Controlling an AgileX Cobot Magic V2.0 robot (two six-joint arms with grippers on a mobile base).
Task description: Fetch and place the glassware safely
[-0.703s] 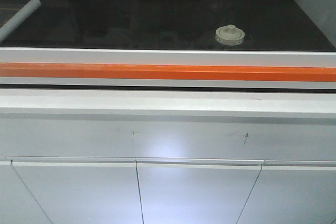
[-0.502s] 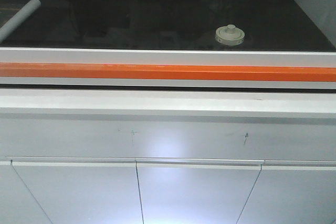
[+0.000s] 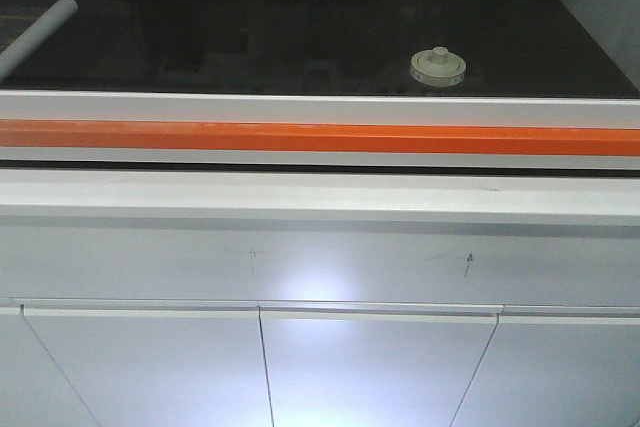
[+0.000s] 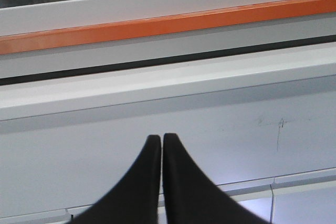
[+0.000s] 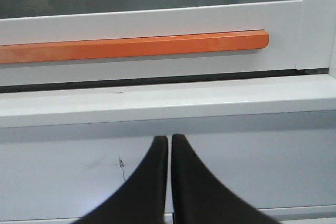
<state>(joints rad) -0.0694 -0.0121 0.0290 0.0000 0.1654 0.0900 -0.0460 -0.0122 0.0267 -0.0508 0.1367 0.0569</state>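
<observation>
The glassware (image 3: 438,67), a squat clear jar under a wide cream-white lid with a central knob, stands on the dark work surface (image 3: 300,37) right of centre, behind the white sash frame with its orange bar (image 3: 320,137). No gripper shows in the front view. Seen from the left wrist, my left gripper (image 4: 161,138) has its black fingers pressed together, holding nothing, in front of the white cabinet face. My right gripper (image 5: 169,139) is likewise shut and empty, low before the same white panel. The jar appears in neither wrist view.
A grey cylindrical rod (image 3: 38,35) leans in at the far left of the dark surface. A white ledge (image 3: 320,192) runs below the orange bar. Cabinet doors (image 3: 260,367) fill the lower front. The orange bar's end (image 5: 262,39) shows in the right wrist view.
</observation>
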